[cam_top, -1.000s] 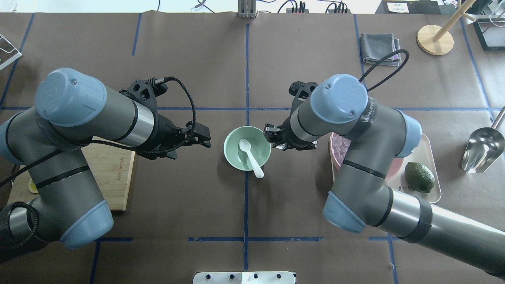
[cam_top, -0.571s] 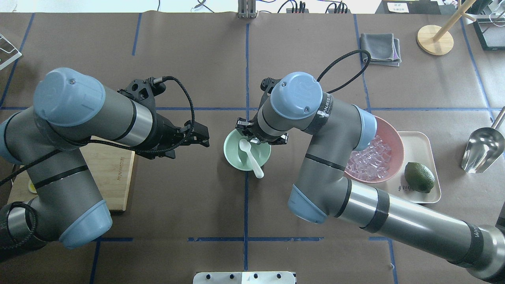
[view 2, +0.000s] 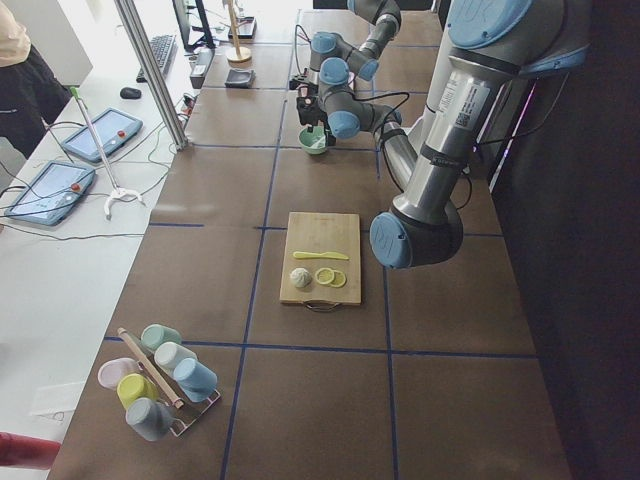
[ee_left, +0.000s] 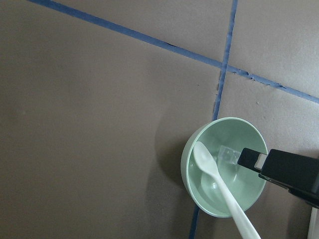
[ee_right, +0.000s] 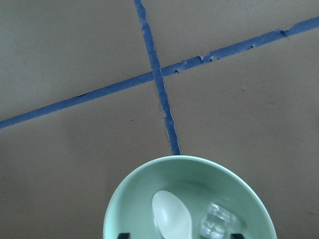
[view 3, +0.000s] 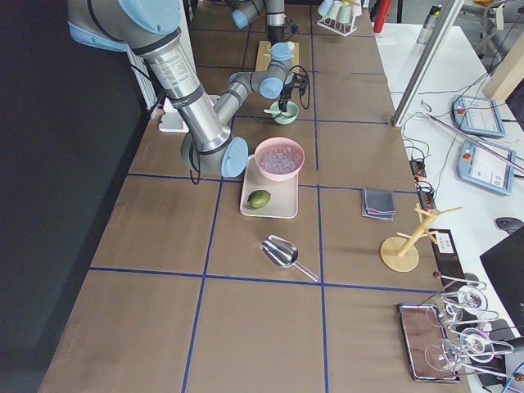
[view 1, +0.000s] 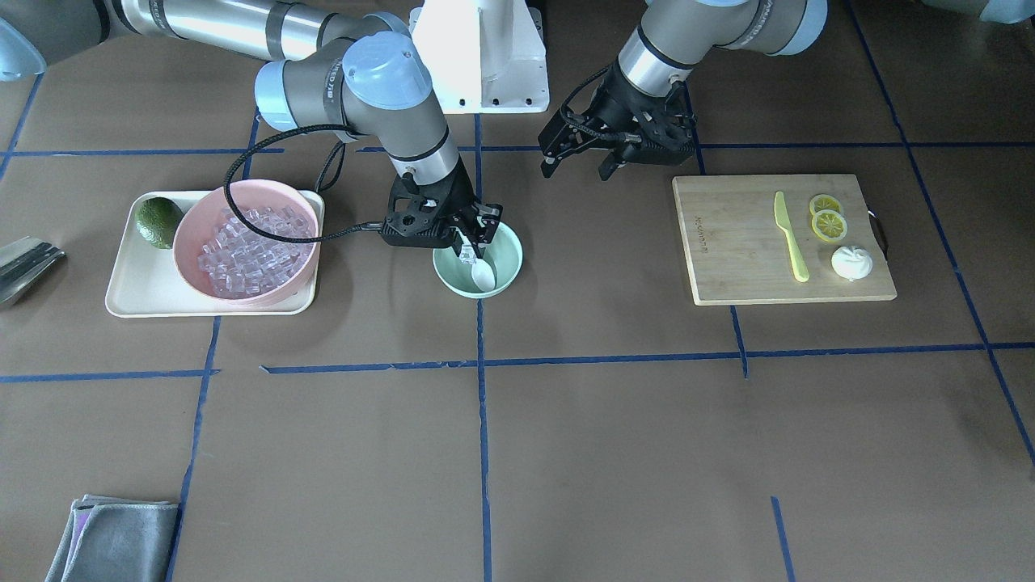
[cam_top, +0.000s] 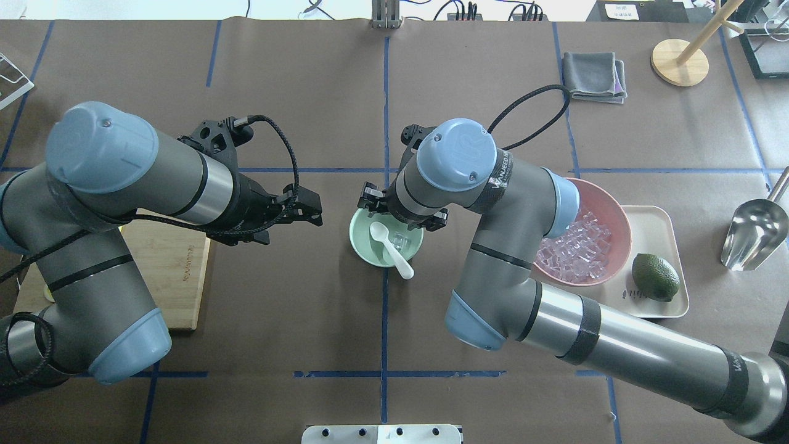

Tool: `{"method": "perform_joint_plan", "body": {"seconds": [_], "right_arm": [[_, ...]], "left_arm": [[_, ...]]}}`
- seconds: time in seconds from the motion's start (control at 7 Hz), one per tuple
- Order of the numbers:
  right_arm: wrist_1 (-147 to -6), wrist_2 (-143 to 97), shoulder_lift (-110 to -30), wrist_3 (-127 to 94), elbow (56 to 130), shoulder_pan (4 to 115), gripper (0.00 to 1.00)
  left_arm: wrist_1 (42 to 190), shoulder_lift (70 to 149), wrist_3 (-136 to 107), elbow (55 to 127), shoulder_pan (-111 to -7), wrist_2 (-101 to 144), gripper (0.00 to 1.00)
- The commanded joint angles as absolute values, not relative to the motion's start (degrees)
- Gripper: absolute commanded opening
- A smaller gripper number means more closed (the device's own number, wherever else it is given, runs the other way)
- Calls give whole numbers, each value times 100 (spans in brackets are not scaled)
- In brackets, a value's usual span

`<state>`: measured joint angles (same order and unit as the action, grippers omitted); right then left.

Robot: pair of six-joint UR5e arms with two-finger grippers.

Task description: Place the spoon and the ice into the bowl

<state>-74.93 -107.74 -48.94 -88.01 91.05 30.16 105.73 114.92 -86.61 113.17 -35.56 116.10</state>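
The mint-green bowl (cam_top: 356,237) stands at the table's middle. The white spoon (cam_top: 388,246) lies in it, scoop down and handle over the near rim. A clear ice cube (cam_top: 399,240) lies in the bowl beside the scoop; it also shows in the right wrist view (ee_right: 217,221) and the left wrist view (ee_left: 228,155). My right gripper (view 1: 473,241) hangs just over the bowl, open and holding nothing. My left gripper (cam_top: 308,213) is open and empty, hovering left of the bowl.
A pink bowl (cam_top: 619,216) heaped with ice cubes sits on a cream tray (cam_top: 662,216) with a green avocado (cam_top: 654,277). A metal scoop (cam_top: 752,231) lies far right. A cutting board (view 1: 728,242) holds a yellow-green knife (view 1: 788,238) and lemon slices (view 1: 826,218).
My right arm shifted slightly left from the green bowl's right rim to above the bowl. An ice cube now lies in the green bowl. My left arm stayed nearly still.
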Motion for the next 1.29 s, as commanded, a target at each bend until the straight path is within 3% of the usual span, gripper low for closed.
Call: {"method": "perform_joint_plan", "body": {"seconds": [0.0, 0.43, 0.86, 1.14], "right_arm": [[-7550, -11386, -5584, -8789, 9882, 3424, 99], [-7559, -12970, -7534, -7618, 11089, 5006, 99], [-7550, -13596, -9337, -5629, 11862, 6115, 99], [-7559, -13597, -10208, -4113, 11761, 6843, 99]], "left_arm": [[10573, 11270, -8657, 11442, -3682, 11628, 99], [10573, 10138, -7372, 11838, -3910, 11698, 99], [10547, 9082, -5078, 11917, -4910, 12599, 99], [10503, 8274, -2931, 11832, -5612, 12874, 99]]}}
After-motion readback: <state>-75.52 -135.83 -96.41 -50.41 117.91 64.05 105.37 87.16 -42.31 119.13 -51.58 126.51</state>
